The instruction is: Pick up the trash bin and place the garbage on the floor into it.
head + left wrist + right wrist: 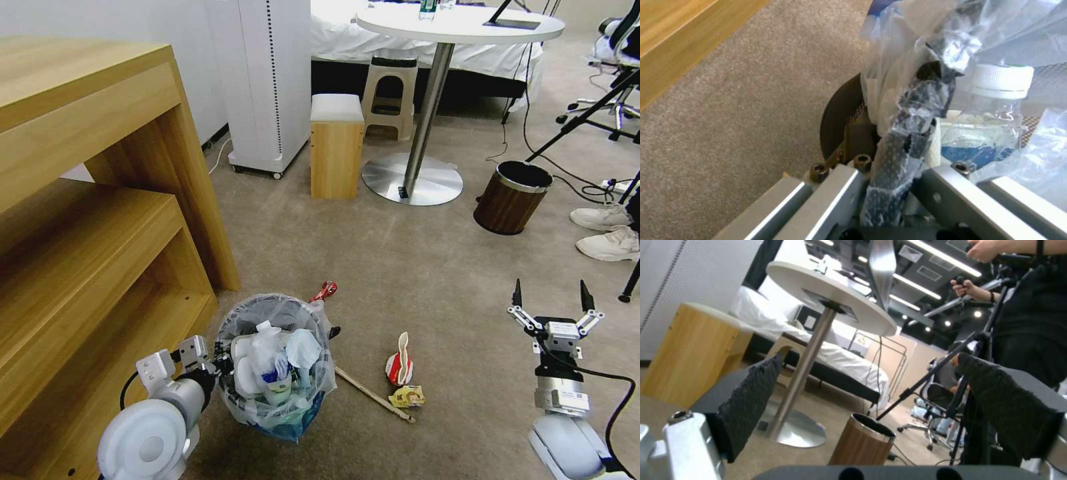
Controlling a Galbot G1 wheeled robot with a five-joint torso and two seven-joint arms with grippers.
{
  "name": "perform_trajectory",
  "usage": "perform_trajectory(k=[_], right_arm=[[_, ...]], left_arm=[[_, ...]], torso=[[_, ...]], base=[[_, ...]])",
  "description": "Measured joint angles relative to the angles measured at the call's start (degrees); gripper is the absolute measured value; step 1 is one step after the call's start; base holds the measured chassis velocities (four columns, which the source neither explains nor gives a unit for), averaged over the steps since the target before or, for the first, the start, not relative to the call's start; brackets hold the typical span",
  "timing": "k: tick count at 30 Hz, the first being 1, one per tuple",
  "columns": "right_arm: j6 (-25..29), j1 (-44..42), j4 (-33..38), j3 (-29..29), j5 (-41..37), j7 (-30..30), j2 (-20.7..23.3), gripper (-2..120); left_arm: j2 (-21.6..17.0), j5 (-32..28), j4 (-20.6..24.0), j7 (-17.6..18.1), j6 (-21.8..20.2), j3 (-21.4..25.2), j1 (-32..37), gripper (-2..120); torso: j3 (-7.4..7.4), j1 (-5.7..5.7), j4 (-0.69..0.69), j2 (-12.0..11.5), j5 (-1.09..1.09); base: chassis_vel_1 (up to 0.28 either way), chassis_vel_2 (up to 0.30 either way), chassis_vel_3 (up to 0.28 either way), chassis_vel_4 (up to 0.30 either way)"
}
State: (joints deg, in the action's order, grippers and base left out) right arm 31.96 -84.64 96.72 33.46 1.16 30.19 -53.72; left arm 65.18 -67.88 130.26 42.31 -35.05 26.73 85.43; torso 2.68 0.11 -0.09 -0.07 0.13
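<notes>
1. Left tool (212,363), near left: clamped on the rim of the trash bin (277,363), which sits on the floor (413,267) beside the wooden shelf (100,220).
2. Right tool (553,303), near right: spread wide, empty, high over the carpet.
3. Garbage remaining: red-white wrapper (400,363), yellow scrap (408,397), wooden stick (373,395), its long axis slanting from bin toward near right. All lie between bin and right tool, left of that tool; the right arm is nearer.

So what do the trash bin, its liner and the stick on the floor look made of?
The trash bin looks like dark perforated metal mesh. Its liner is thin clear plastic, crinkled and glossy. The stick on the floor seems plain pale wood, unpainted.
</notes>
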Motion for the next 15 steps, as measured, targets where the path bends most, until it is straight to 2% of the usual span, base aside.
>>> perform_trajectory(k=[4,10,15], right_arm=[[-1.3,-2.5,0.7,0.7,-3.9,-1.8,4.0,100],[-2.1,-3.5,-2.3,0.4,-6.9,-1.9,7.8,100],[-4.9,-3.8,-4.0,-4.5,-8.9,-0.6,9.8,100]], left_arm=[[-0.2,0.1,0.0,0.0,0.0,-0.2,0.2,0],[-0.2,0.3,-0.5,-0.2,0.0,-0.7,0.1,0],[0.2,0.8,-1.0,-0.3,0.0,-1.3,-0.1,0]], torso=[[0.00,0.00,-0.02,0.0,-0.01],[0.00,0.00,-0.02,0.0,-0.02],[0.00,0.00,-0.01,0.0,0.03]], base=[[0.000,0.000,0.000,0.000],[0.000,0.000,0.000,0.000],[0.000,0.000,0.000,0.000]])
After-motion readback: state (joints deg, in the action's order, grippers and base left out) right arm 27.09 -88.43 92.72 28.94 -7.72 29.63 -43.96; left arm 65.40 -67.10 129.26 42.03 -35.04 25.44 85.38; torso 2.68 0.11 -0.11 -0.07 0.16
